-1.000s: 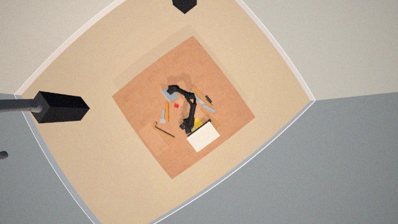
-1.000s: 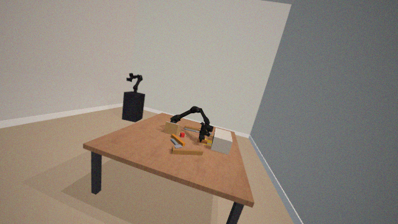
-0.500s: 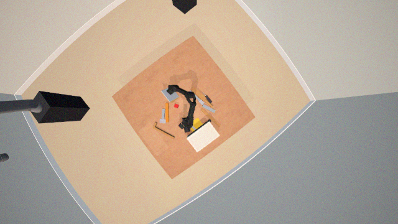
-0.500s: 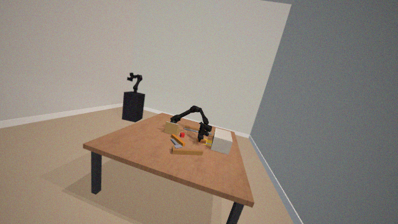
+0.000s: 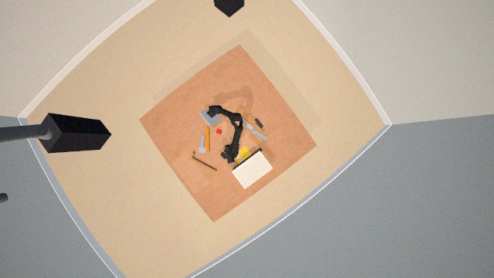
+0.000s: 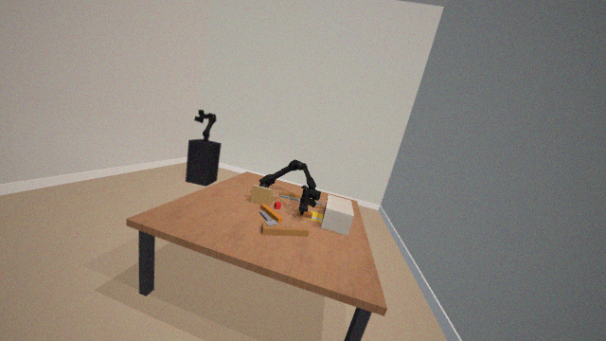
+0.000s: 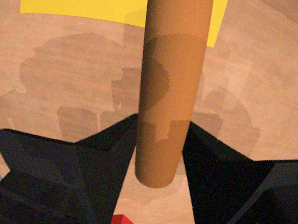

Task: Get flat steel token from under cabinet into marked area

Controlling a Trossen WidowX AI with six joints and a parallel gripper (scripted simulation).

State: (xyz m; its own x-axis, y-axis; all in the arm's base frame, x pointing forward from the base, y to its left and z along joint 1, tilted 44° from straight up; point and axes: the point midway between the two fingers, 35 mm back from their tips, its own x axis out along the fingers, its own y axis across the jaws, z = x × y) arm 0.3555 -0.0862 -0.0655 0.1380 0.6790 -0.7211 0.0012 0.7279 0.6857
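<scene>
My gripper is shut on an orange-brown round handle, low over the table in front of the cabinet. The handle runs up out of the wrist view, over the marked yellow area. The white cabinet stands just behind the yellow area. A small grey piece over the yellow area in the top view may be the held tool's front part; its tip cannot be made out. The steel token cannot be seen in any view.
A red cube lies behind the gripper. An orange bar and a grey tool lie side by side. An L-shaped wooden piece lies nearby. A black-handled tool and a grey bar lie across the arm.
</scene>
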